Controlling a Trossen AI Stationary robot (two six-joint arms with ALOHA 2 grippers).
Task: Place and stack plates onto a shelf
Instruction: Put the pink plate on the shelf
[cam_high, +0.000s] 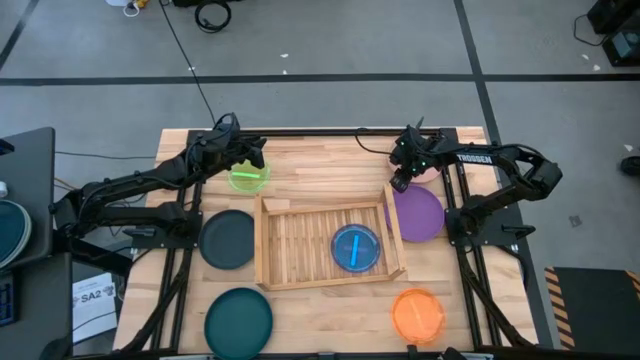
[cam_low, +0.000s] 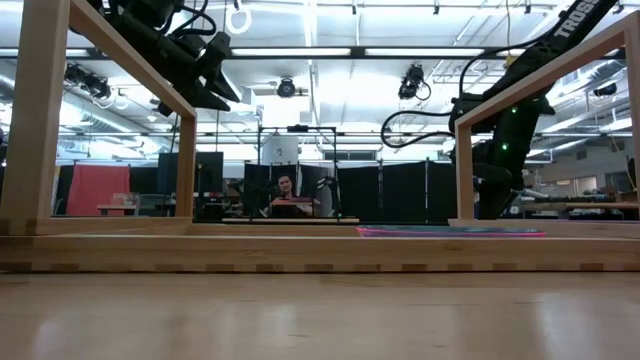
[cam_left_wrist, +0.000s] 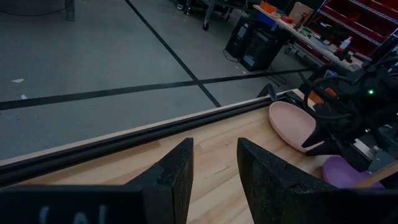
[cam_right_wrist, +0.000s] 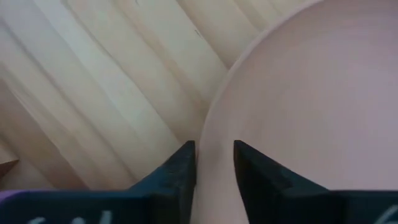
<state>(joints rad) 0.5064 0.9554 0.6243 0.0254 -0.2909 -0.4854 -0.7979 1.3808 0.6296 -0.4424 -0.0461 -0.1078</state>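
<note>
A pink plate (cam_left_wrist: 291, 123) lies on the table at the far right, beside a purple plate (cam_high: 416, 214). My right gripper (cam_right_wrist: 214, 149) points steeply down at the pink plate's rim and is closing on it. My left gripper (cam_left_wrist: 214, 168) hangs open, high above the table at the far left, with nothing between its fingers. A lime green plate (cam_high: 248, 179) lies flat on the table below it. The shelf (cam_high: 300, 245) sits in the middle of the table, and a small blue plate (cam_high: 355, 248) lies flat on its slats. My right gripper has the pink plate's rim (cam_right_wrist: 206, 134) between its two fingers, one finger over the plate's inside and one outside over the table. The fingers come from above, slanting steeply down. The plate's underside rests on the table.
A dark grey plate (cam_high: 228, 238) lies left of the shelf, a teal plate (cam_high: 238, 320) at the near left and an orange plate (cam_high: 417, 314) at the near right. Wooden frame posts (cam_low: 40, 110) stand at the shelf's ends. A person sits far behind the table.
</note>
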